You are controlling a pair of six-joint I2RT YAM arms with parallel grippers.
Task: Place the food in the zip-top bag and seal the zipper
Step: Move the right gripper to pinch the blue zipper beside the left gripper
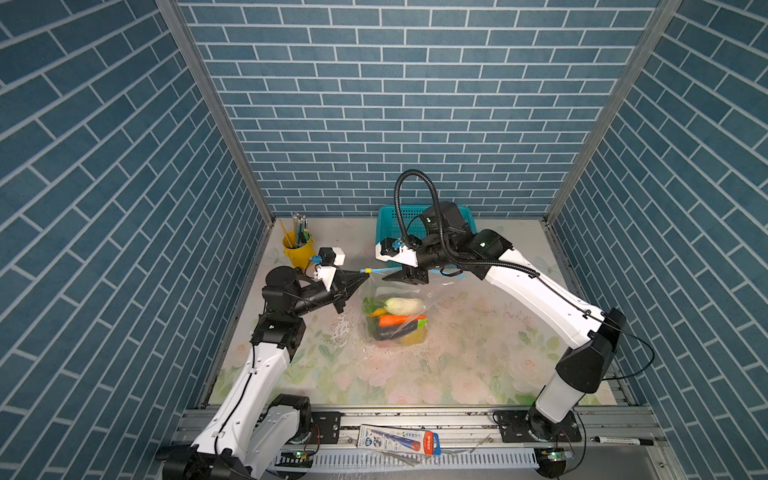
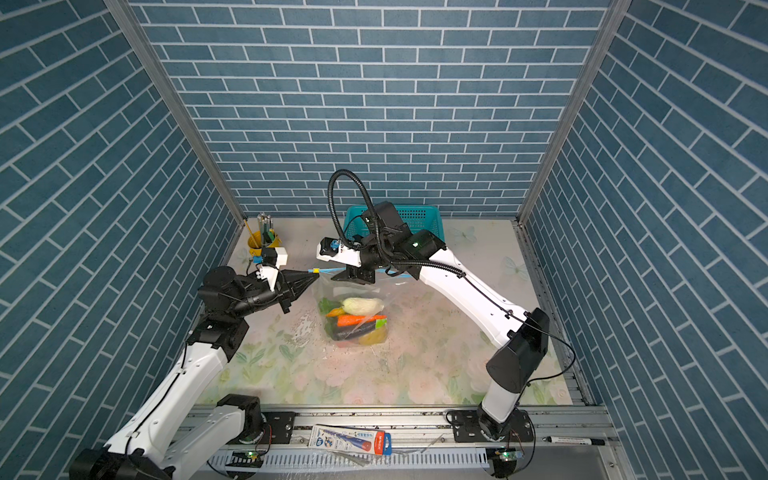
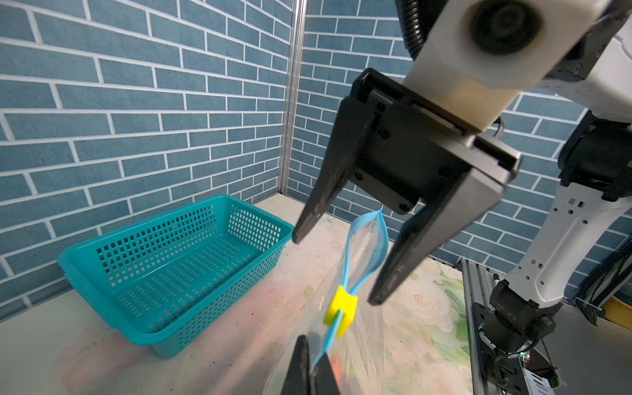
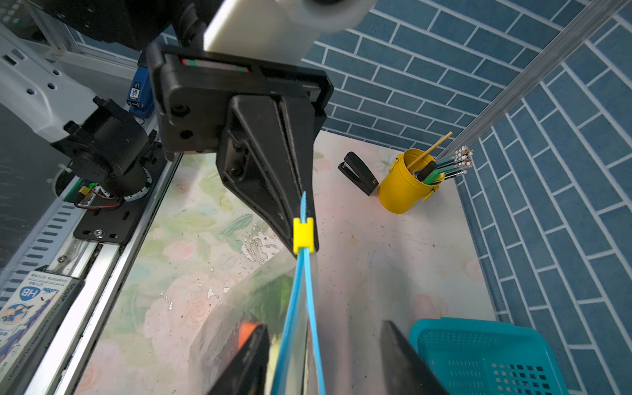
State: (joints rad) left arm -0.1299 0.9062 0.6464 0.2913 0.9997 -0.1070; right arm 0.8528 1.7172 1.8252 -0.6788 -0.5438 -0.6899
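Observation:
The clear zip-top bag (image 1: 397, 332) hangs over the floral table with the food (image 1: 401, 306) inside it: a white radish, an orange carrot (image 2: 353, 320), a dark eggplant and green pieces. My left gripper (image 1: 365, 277) is shut on the end of the light-blue zipper (image 3: 345, 273), just behind the yellow slider (image 3: 341, 311). My right gripper (image 3: 338, 268) stands open astride the zipper, its fingers (image 4: 253, 349) on either side and touching neither strip. Past the slider (image 4: 303, 236) the zipper's (image 4: 294, 307) two strips run apart.
An empty teal basket (image 1: 386, 220) stands at the back, behind the right arm. A yellow pen cup (image 1: 298, 249) and a black stapler (image 4: 359, 172) sit at the back left. A pencil package (image 1: 399, 441) and a marker (image 1: 619, 440) lie on the front rail.

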